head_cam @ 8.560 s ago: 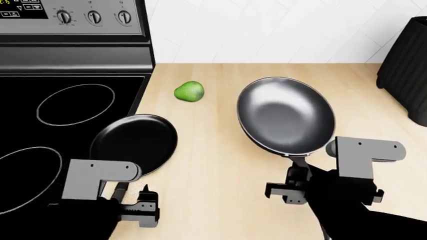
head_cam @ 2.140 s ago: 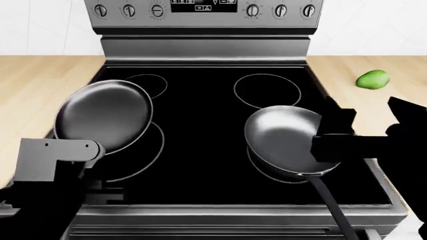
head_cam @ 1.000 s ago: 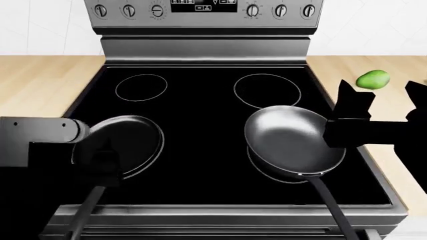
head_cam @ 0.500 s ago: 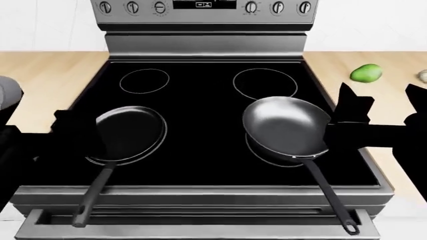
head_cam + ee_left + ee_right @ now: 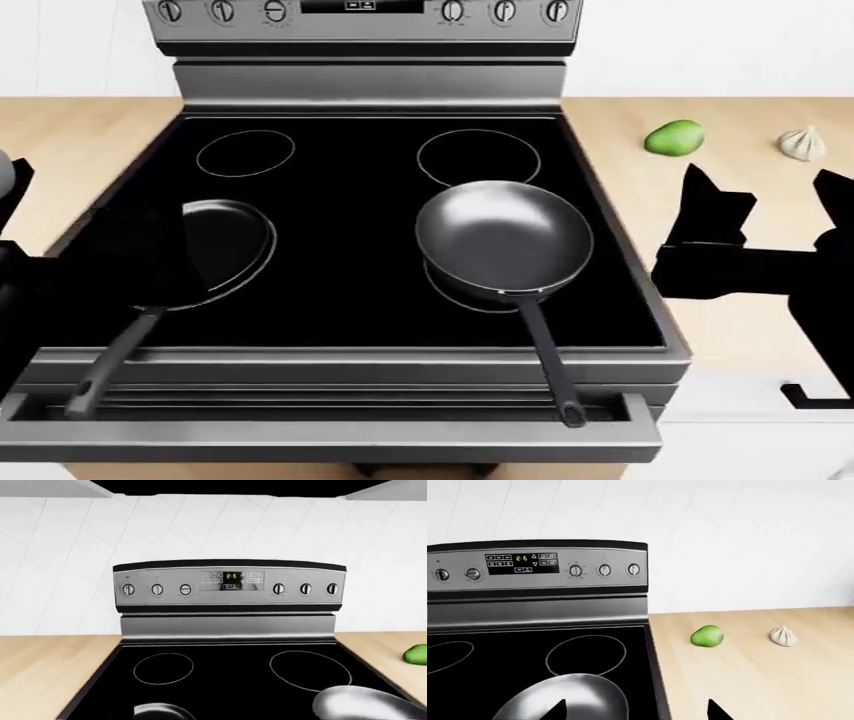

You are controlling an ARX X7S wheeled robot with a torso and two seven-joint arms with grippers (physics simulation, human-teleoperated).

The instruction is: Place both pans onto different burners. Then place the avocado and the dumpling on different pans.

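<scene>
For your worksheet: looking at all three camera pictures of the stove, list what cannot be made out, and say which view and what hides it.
- Left gripper: dark arm mass at the head view's left edge; open or shut unknown.
- Smaller pan: left side covered by that arm; in the left wrist view only a sliver shows at the picture's edge.
- Larger pan: hides most of the front right burner.
- Control panel display: characters too small.
- Right gripper: only fingertips show; they appear spread.
</scene>
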